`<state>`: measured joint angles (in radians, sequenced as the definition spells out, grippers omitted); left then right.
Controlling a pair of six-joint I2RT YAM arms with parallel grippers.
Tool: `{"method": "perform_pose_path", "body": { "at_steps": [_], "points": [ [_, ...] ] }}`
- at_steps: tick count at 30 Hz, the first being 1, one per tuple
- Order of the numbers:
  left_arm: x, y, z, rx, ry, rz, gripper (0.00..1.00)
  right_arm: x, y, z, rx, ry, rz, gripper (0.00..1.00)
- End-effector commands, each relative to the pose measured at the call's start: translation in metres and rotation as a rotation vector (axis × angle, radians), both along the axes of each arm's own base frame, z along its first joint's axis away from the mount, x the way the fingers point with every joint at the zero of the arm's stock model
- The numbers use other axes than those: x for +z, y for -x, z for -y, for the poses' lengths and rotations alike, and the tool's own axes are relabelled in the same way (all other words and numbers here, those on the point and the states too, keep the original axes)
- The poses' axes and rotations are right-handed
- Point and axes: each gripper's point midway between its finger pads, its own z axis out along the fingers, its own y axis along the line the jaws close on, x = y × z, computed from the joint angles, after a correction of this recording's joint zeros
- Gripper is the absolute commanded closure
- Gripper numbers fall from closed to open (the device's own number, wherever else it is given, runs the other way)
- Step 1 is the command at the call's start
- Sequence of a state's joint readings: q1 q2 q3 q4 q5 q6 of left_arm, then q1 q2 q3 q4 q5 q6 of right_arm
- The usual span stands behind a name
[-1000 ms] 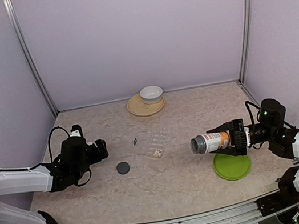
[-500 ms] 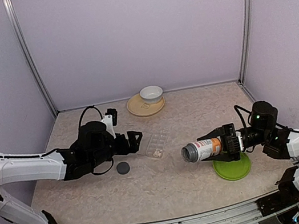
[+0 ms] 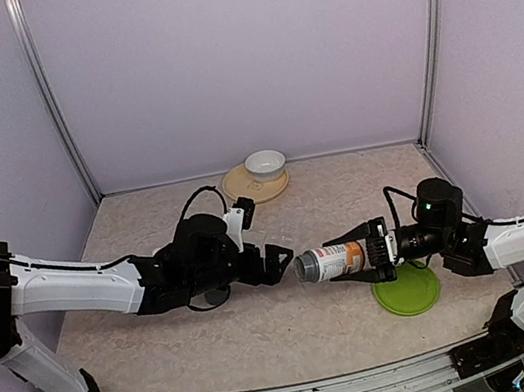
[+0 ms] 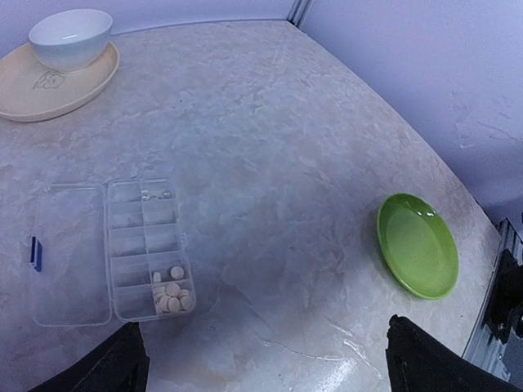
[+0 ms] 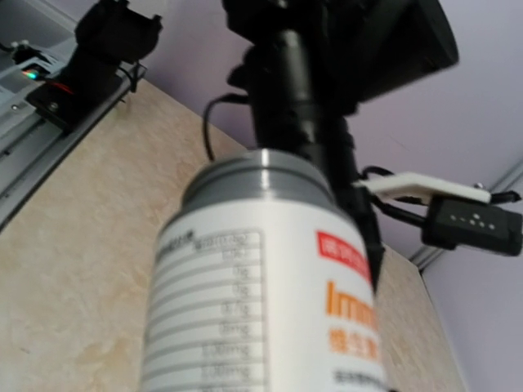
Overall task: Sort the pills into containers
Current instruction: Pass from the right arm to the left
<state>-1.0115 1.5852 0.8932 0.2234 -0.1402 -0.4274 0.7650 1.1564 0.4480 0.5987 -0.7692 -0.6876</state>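
**Left gripper** (image 3: 282, 264): jaws spread wide and holding nothing, raised above the table (image 3: 298, 342) and pointing at the grey-rimmed end of the supplement bottle (image 3: 320, 264).

**Right gripper** (image 3: 362, 255): clamped on that bottle, which is held horizontal in the air beside the green plate (image 3: 408, 290).

**Left wrist view:** the clear pill box (image 4: 131, 245) lies open on the table with its lid folded out flat. The whitish pills (image 4: 171, 296) are gathered in one near corner compartment. A white bowl (image 4: 71, 37) sits on a tan plate (image 4: 33, 94) at the far side.
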Motion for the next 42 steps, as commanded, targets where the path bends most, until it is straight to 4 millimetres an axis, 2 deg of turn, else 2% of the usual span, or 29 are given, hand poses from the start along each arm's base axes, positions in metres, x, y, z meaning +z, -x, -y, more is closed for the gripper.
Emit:
{"method": "perform_pose_path", "body": {
  "at_steps": [1, 5, 14, 20, 26, 42],
  "points": [
    [0.02, 0.015, 0.022, -0.107, 0.055, 0.02, 0.01, 0.019, -0.007, -0.007, -0.022, -0.046, 0.02, 1.0],
    [0.031, 0.026, 0.031, -0.151, 0.076, 0.043, 0.01, 0.017, -0.008, -0.01, -0.018, -0.033, 0.006, 1.0],
    [0.051, 0.033, 0.034, -0.178, 0.126, 0.07, 0.01, 0.002, -0.021, -0.016, -0.057, 0.009, -0.036, 1.0],
    [0.05, 0.037, 0.035, -0.179, 0.126, 0.062, 0.01, -0.008, -0.041, -0.02, -0.146, 0.043, -0.075, 0.96],
    [0.054, 0.04, 0.037, -0.187, 0.134, 0.064, 0.01, -0.019, -0.053, -0.023, -0.197, 0.085, -0.1, 0.9],
    [0.054, 0.045, 0.039, -0.197, 0.151, 0.056, 0.01, -0.041, -0.066, -0.026, -0.274, 0.141, -0.137, 0.79]
  ]
}}
